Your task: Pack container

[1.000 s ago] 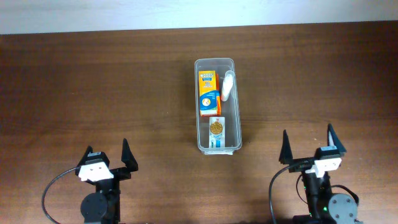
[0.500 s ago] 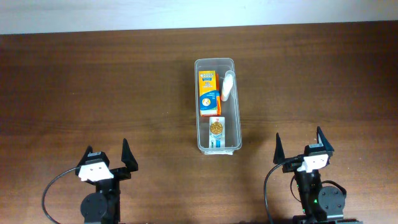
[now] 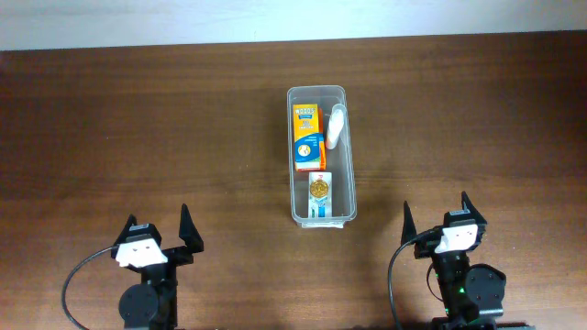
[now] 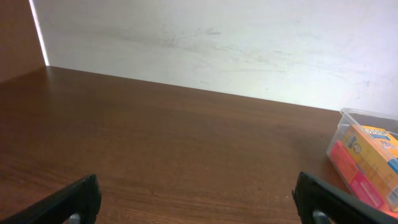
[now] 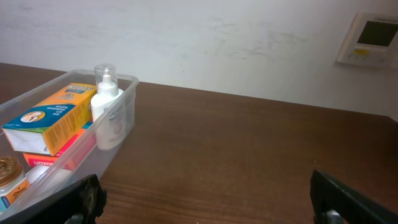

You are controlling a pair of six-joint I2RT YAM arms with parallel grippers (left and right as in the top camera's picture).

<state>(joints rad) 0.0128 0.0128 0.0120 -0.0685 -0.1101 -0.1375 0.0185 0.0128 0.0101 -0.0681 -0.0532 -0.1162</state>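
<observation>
The container (image 3: 316, 89) is a long clear plastic bin standing mid-table. Inside it lie an orange box (image 3: 308, 133), a white pump bottle (image 3: 337, 126) and a small gold-lidded jar (image 3: 318, 190). My left gripper (image 3: 158, 218) rests open near the front left, far from the bin, with only bare wood between its fingers. The left wrist view catches the container (image 4: 367, 115) at its right edge. My right gripper (image 3: 436, 203) is open at the front right, empty. In the right wrist view the container (image 5: 127, 79) stands to the left with the bottle (image 5: 107, 112) upright against its wall.
The dark wooden table (image 3: 138, 128) ends at a white wall behind the bin. A wall thermostat (image 5: 372, 38) shows at the upper right of the right wrist view. Black cables (image 3: 73, 280) loop beside both arm bases.
The right arm has shifted left along the front of the table, still open. The left arm and the bin's contents have not moved.
</observation>
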